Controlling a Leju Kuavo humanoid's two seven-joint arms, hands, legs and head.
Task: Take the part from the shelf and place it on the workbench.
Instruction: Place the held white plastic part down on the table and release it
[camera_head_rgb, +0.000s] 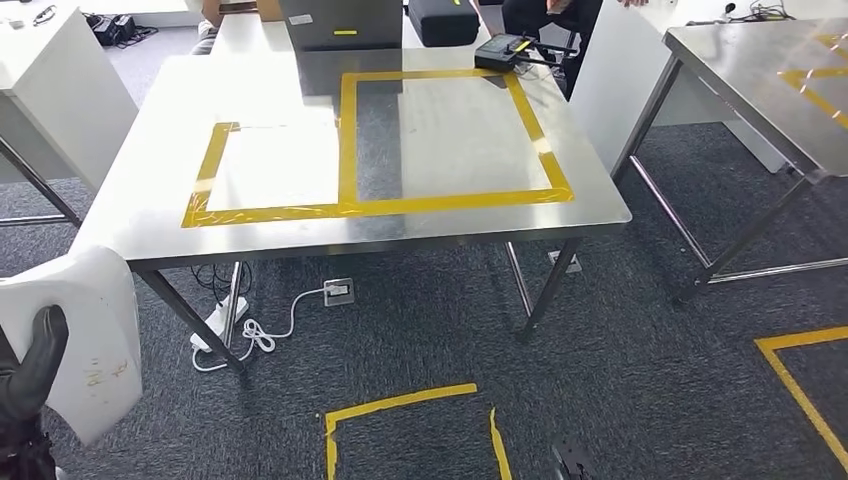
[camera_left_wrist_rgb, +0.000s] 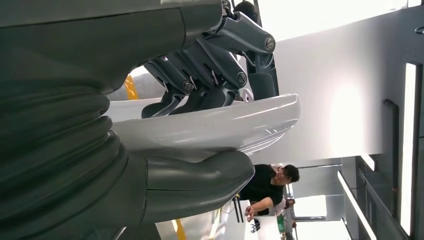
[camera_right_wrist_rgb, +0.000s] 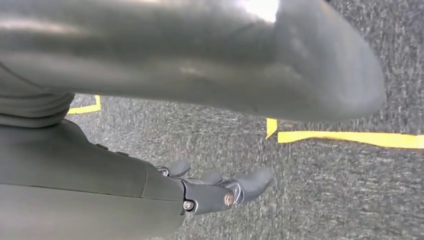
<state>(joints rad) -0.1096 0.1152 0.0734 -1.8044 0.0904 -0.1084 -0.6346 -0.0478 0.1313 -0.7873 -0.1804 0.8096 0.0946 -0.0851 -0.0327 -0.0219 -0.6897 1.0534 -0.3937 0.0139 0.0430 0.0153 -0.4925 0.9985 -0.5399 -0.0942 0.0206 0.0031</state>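
A white curved plastic part (camera_head_rgb: 85, 335) hangs at the lower left of the head view, below the near left corner of the steel workbench (camera_head_rgb: 470, 120). My left hand (camera_head_rgb: 30, 385) grips it from below. The left wrist view shows the part (camera_left_wrist_rgb: 210, 127) clamped between the thumb (camera_left_wrist_rgb: 200, 182) and the dark fingers (camera_left_wrist_rgb: 210, 65). In the right wrist view my right hand (camera_right_wrist_rgb: 220, 187) hangs over the carpet with its fingers apart and nothing in it.
Yellow tape marks two rectangles (camera_head_rgb: 445, 140) on the workbench. A black case (camera_head_rgb: 443, 20) and a black device (camera_head_rgb: 505, 52) sit at its far edge. A second steel table (camera_head_rgb: 770, 80) stands to the right. A power strip and white cable (camera_head_rgb: 250, 325) lie under the workbench. A person (camera_left_wrist_rgb: 272, 182) stands farther off.
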